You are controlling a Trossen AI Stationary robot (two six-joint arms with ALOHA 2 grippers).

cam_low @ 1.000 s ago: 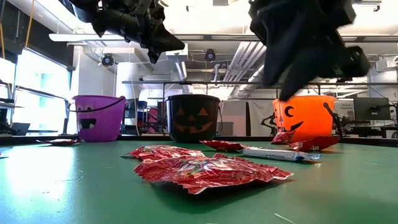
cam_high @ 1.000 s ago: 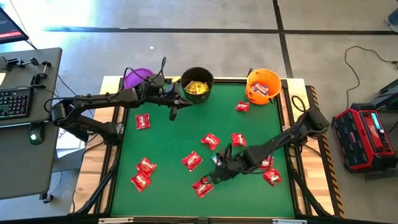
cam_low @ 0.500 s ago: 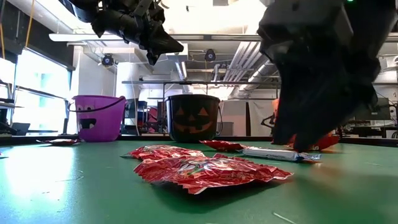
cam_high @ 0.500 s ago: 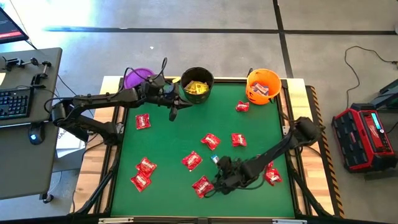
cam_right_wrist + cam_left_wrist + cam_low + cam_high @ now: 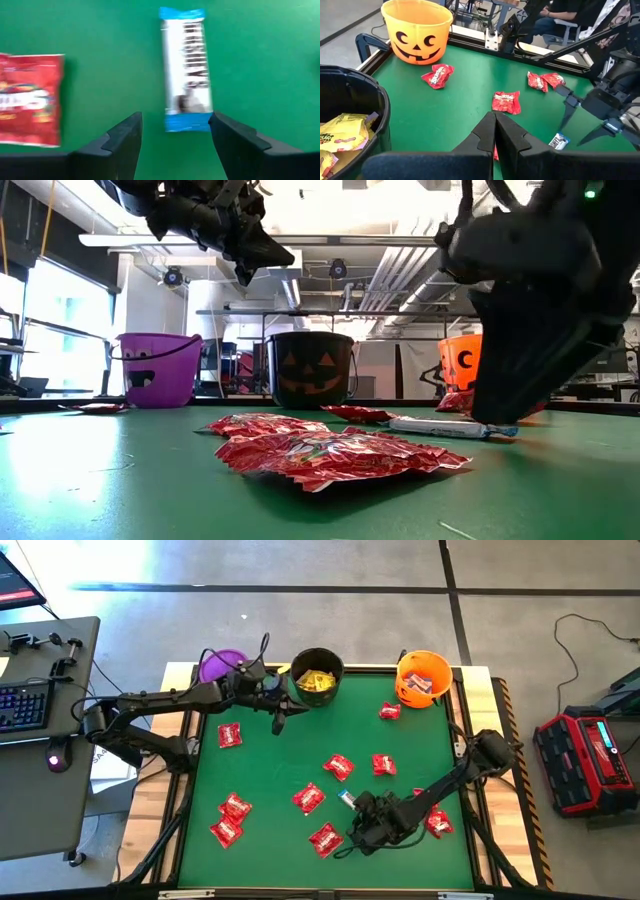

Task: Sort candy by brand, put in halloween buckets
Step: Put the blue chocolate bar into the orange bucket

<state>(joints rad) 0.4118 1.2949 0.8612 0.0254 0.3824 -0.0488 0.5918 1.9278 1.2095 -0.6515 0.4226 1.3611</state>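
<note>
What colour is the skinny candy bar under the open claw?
White with blue ends: the bar shows best in the right wrist view, lying ahead of the right claw.

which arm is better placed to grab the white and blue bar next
The right. Its open end effector hangs just over the white-and-blue bar, fingers either side. The left end effector is shut, far off by the black bucket.

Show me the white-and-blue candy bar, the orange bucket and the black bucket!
white-and-blue bar (image 5: pixel 185 70): right wrist view, middle of its wrapper.
orange bucket (image 5: pixel 419 36): left wrist view, on its front face pattern.
black bucket (image 5: pixel 302 690): high view, on its rim.
</note>
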